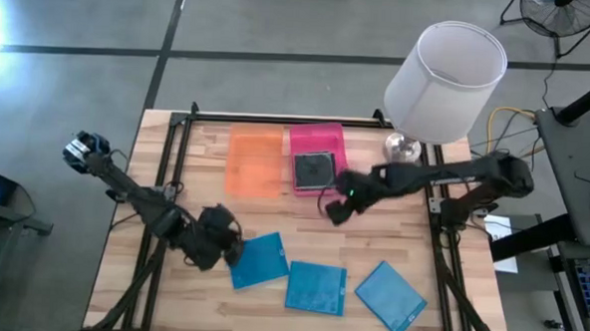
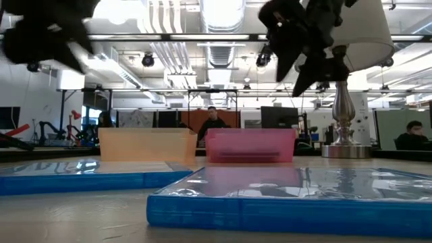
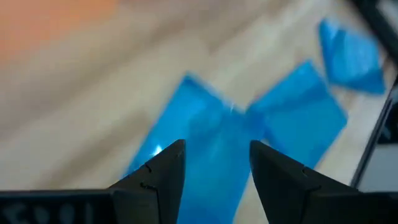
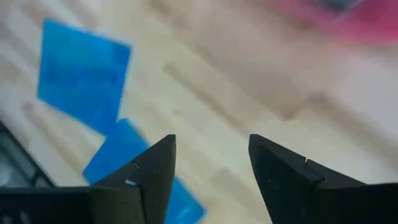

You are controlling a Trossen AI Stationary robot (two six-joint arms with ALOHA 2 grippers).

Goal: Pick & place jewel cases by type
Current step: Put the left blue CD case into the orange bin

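Observation:
Three bright blue jewel cases lie flat on the table's near part: left [image 1: 259, 260], middle [image 1: 316, 287], right [image 1: 390, 296]. One dark case [image 1: 315, 169] lies in the pink tray [image 1: 321, 140]. My left gripper [image 1: 234, 248] is open and hovers over the left blue case [image 3: 211, 137], at its left edge; in the low view it [image 2: 47, 34] is well above the table. My right gripper [image 1: 333, 209] is open, raised over bare wood just near of the pink tray; its wrist view [image 4: 211, 155] shows two blue cases [image 4: 84, 71] at the left.
An orange tray [image 1: 254, 161] stands left of the pink tray at the table's far side. A white-shaded lamp [image 1: 443, 77] stands at the far right corner, close to the right arm. Bare wood lies between the trays and the blue cases.

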